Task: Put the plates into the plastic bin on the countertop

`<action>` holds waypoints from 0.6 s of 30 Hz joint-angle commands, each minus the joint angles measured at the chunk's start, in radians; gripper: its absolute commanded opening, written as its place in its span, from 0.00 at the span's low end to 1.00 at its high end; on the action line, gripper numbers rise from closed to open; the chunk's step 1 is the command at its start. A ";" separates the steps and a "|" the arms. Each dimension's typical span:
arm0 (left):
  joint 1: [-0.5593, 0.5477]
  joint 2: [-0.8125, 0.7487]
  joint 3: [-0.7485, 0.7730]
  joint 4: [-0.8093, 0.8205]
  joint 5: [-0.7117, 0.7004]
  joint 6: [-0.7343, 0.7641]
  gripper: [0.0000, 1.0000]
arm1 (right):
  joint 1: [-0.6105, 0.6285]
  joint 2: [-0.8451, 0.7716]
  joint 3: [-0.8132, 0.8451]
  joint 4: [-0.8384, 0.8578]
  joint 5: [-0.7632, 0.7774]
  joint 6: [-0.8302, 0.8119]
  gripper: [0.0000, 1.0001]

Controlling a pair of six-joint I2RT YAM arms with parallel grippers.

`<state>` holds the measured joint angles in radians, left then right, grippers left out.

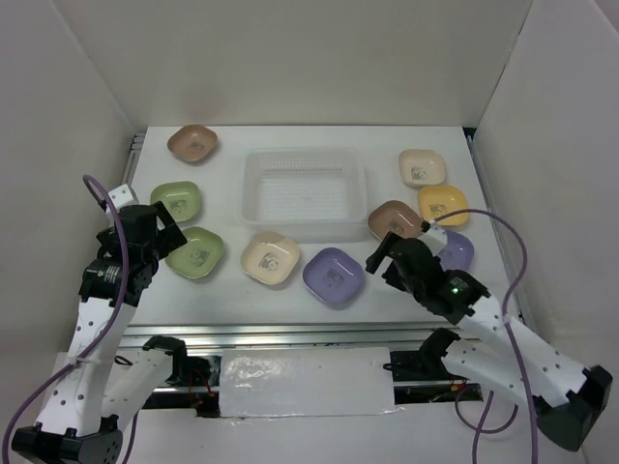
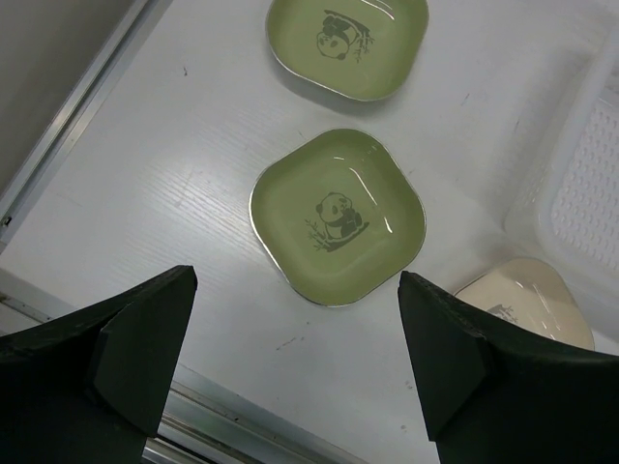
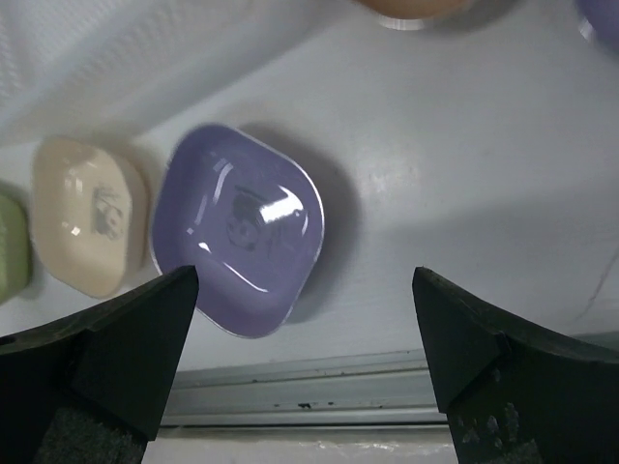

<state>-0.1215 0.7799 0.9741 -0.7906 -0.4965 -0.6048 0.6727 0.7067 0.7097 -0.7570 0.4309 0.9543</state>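
white back wall (image 1: 290,58): stands upright, far ahead of left claw (image 1: 172,232) and right claw (image 1: 384,253) | glossy white panel (image 1: 305,382): lies flat behind both claws, between them

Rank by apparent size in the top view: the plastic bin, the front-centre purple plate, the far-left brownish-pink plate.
1. Plastic bin, clearly largest.
2. Front-centre purple plate.
3. Far-left brownish-pink plate; it looks slightly smaller, though perspective may explain that.

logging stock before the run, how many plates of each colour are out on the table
green plates: 2
brownish-pink plates: 2
cream plates: 2
purple plates: 2
yellow plate: 1
total: 9 plates
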 commanded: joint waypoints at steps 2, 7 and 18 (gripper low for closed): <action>-0.009 -0.007 -0.009 0.042 0.024 0.026 0.99 | 0.100 0.101 -0.107 0.193 0.031 0.251 1.00; -0.010 -0.008 -0.011 0.051 0.049 0.037 0.99 | 0.136 0.383 -0.107 0.298 0.019 0.293 0.97; -0.021 -0.021 -0.012 0.054 0.055 0.042 0.99 | 0.198 0.626 -0.107 0.351 0.077 0.383 0.55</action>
<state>-0.1394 0.7723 0.9611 -0.7792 -0.4473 -0.5789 0.8421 1.3373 0.6144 -0.4530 0.4606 1.2755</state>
